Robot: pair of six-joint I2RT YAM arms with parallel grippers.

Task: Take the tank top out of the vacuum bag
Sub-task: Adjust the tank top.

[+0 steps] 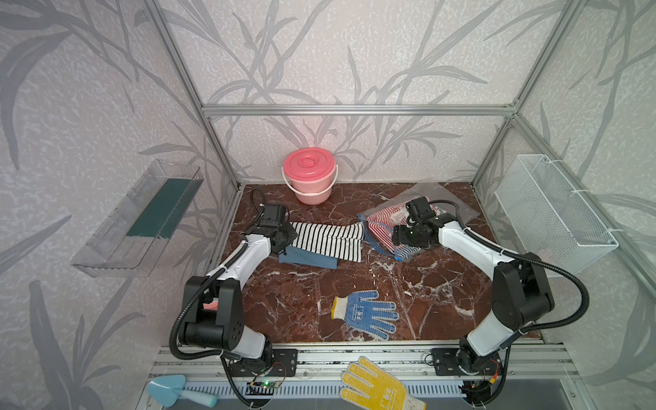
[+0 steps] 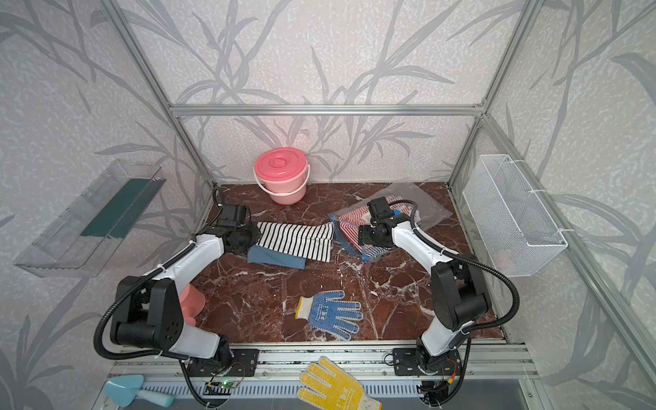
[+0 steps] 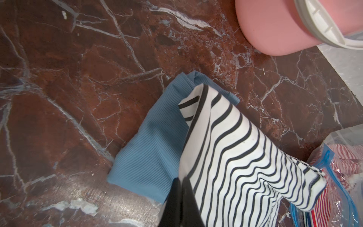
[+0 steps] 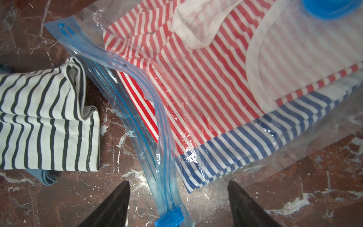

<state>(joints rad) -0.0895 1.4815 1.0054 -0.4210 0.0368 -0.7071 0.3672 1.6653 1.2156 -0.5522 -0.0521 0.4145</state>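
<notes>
The clear vacuum bag lies at the back right. Its blue zip strip is parted and its round blue valve cap faces up. Inside it lie a red-and-white striped tank top and blue-and-white striped cloth. Outside the bag, a black-and-white striped top rests on a folded blue garment. My left gripper is shut at that top's left end, with the cloth pinched between its fingers. My right gripper hangs open over the bag's zip corner.
A lidded pink bucket stands at the back wall. A blue dotted glove lies near the front. A yellow glove and a light-blue trowel rest on the front rail. A wire basket and a clear shelf hang on the side walls.
</notes>
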